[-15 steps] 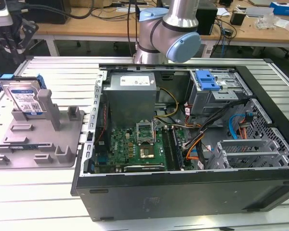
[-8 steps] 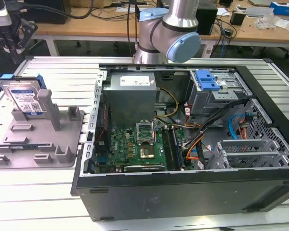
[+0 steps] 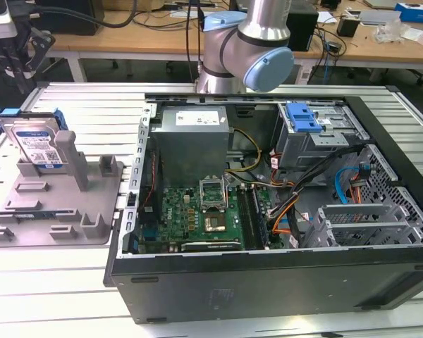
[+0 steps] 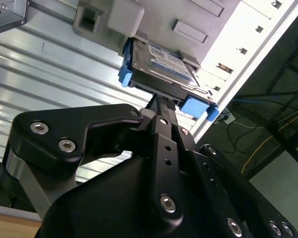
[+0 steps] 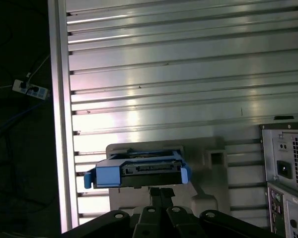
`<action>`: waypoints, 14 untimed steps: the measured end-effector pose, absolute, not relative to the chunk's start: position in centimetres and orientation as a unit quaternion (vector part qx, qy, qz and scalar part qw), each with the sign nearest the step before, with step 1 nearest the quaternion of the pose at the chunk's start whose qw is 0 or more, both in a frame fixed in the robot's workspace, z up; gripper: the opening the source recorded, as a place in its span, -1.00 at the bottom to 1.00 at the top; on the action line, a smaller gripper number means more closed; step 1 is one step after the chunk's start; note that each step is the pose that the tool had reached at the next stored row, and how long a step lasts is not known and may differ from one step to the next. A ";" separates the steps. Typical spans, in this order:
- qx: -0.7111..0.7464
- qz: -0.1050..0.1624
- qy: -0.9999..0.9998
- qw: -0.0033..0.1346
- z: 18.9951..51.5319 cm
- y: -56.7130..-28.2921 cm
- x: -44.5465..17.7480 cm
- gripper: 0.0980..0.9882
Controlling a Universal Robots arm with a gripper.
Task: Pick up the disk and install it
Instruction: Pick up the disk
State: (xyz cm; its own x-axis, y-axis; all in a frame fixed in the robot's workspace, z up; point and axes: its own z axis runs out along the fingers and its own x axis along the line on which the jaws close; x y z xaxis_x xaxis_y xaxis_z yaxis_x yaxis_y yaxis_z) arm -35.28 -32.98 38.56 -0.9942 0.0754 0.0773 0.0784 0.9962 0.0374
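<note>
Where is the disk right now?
The disk stands on edge in the grey holder at the exterior view's left, beside the open computer case.

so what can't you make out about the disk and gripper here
- Whether the gripper touches the disk: second wrist view, the gripper's own body covers that spot.
- Disk's lower edge: exterior view, sunk in the grey holder.
- Disk's label: first wrist view, seen edge-on.

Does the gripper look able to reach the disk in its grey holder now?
Probably yes. In the second wrist view the gripper points at an exposed edge of the disk with nothing between them, and the grey holder leaves that edge free.
</note>
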 end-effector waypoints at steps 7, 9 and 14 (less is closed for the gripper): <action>0.035 -0.017 -0.998 0.039 38.5 -32.9 -35.3 -0.98; 0.081 -0.016 -0.996 0.040 38.5 -32.9 -35.3 -0.98; 0.137 -0.013 -0.990 0.040 38.5 -32.9 -35.3 -0.96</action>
